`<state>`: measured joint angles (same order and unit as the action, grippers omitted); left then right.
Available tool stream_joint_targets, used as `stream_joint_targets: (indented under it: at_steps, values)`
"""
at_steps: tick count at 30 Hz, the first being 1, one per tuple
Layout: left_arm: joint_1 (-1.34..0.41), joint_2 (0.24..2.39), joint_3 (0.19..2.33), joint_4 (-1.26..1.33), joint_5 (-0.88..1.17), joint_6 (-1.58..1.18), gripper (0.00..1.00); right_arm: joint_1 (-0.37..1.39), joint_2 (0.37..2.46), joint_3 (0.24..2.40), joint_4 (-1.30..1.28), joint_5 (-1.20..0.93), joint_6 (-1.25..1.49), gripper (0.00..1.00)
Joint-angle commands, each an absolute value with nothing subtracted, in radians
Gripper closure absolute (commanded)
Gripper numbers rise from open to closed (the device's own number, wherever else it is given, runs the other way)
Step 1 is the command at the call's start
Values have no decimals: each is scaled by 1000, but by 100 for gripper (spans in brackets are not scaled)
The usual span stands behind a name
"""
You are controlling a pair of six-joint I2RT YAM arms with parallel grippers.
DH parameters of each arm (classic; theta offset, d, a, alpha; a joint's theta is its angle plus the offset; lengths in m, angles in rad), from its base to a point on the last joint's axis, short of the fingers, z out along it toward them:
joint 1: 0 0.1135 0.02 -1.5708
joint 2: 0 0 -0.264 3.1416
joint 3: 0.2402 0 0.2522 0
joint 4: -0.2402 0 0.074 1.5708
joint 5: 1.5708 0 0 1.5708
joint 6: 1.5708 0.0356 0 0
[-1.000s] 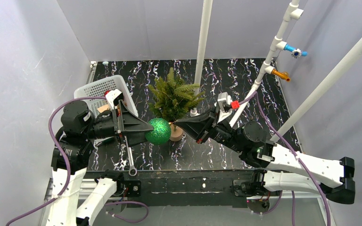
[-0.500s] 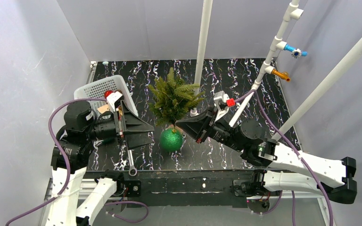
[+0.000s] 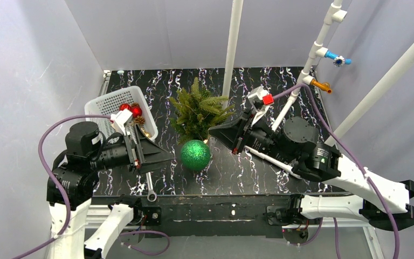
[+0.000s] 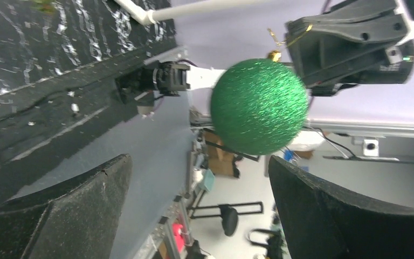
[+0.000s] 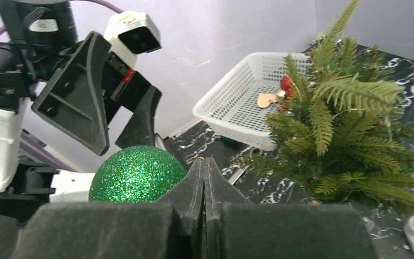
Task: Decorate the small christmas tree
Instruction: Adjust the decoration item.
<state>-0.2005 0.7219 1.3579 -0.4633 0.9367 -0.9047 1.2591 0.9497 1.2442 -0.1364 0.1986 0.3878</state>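
Note:
The small christmas tree (image 3: pixel 199 112) stands mid-table; its base is hidden behind a glittery green ball ornament (image 3: pixel 195 155). My right gripper (image 3: pixel 216 133) is shut on the ball's gold hanging loop, and the ball hangs below its tips, in front of the tree. In the right wrist view the ball (image 5: pixel 136 174) sits left of the closed right gripper (image 5: pixel 203 162), with the tree (image 5: pixel 345 124) to the right. My left gripper (image 3: pixel 164 155) is open and empty, just left of the ball. In the left wrist view the ball (image 4: pixel 259 106) hangs beyond the open left gripper (image 4: pixel 197 162).
A white basket (image 3: pixel 110 101) with red and gold ornaments (image 3: pixel 133 110) sits at the back left; it also shows in the right wrist view (image 5: pixel 232 102). A white pole (image 3: pixel 232 54) rises behind the tree, with angled pipes (image 3: pixel 307 70) at the right. A metal tool (image 3: pixel 149 186) lies near the front edge.
My left gripper let go of the green ball and drew back to the left. The ball now hangs from my right gripper, which has risen and moved slightly right.

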Motion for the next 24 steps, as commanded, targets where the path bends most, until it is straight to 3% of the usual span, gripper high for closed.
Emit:
stream_joint_targets:
  at_steps: [1,6,15,24]
  values:
    - [-203,663,1340,-564,815,-762,2,1266,989,1392,-354,260,308,99]
    - [-204,603,1298,-609,661,-683,2,1266,1050,1523,-506,329,254,99]
    - [-204,583,1305,-626,599,-631,2,1266,1169,1812,-819,426,182,99]
    - [-203,554,1309,-658,562,-605,2,1266,1171,1845,-850,467,166,99]
